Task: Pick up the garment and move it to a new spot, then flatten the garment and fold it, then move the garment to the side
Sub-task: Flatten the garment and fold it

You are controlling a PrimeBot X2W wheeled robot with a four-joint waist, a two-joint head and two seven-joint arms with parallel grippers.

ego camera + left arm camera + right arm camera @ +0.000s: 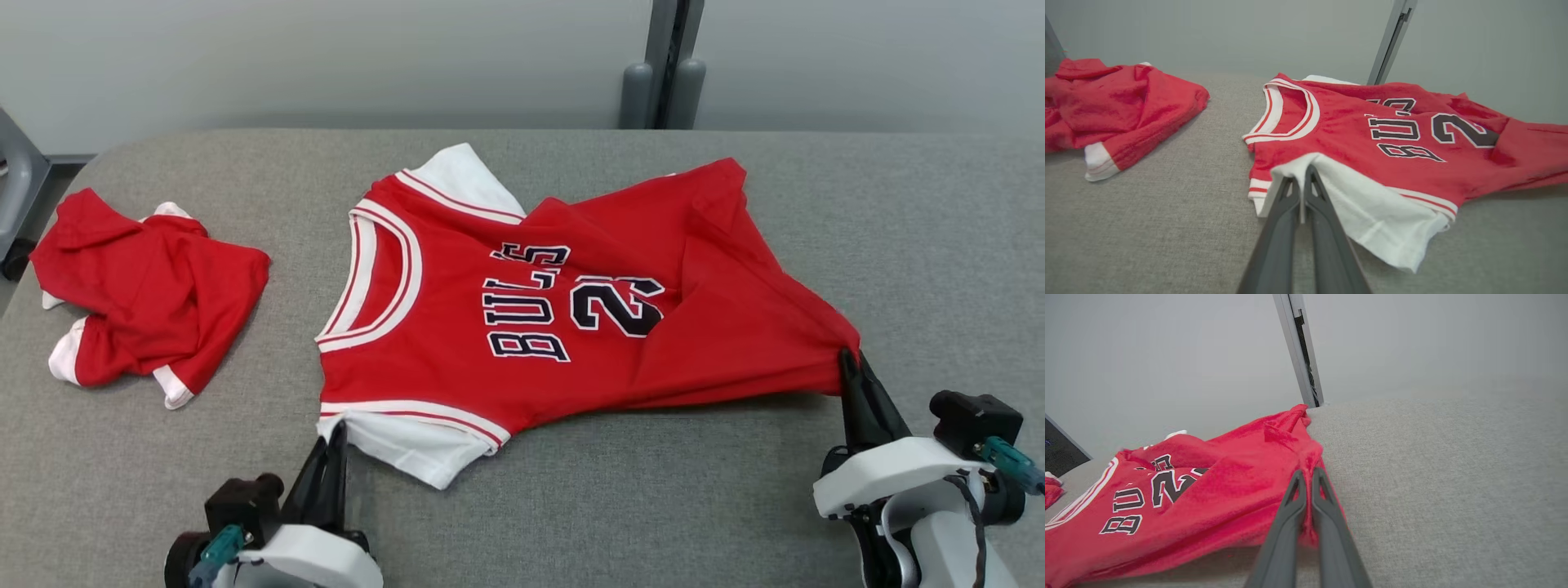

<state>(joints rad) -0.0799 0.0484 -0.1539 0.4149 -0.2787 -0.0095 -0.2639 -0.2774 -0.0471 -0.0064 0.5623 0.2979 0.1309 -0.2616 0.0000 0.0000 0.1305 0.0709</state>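
In the middle of the desk (939, 245) lies the garment (531, 327), a red jersey with white sleeves and dark lettering, its neckline toward the left edge and its hem toward the right. The cloth is rumpled, with a raised fold running across the number. The far sleeve (461, 180) lies near the far edge. The near sleeve (416, 445) points at the near edge, and the left gripper (336, 433) is clamped together on its left corner. The right gripper (847, 363) is closed tight on the near hem corner (833, 339), which is pulled into a point. A wide stretch of grey surface runs from the hem to the desk's right edge, and a narrower band lies along the near edge between the two grippers. Toward the left edge, well apart from the jersey, sits a second red garment (147, 302), crumpled, with an open strip between the two. A grey post (665, 73) rises behind the far edge
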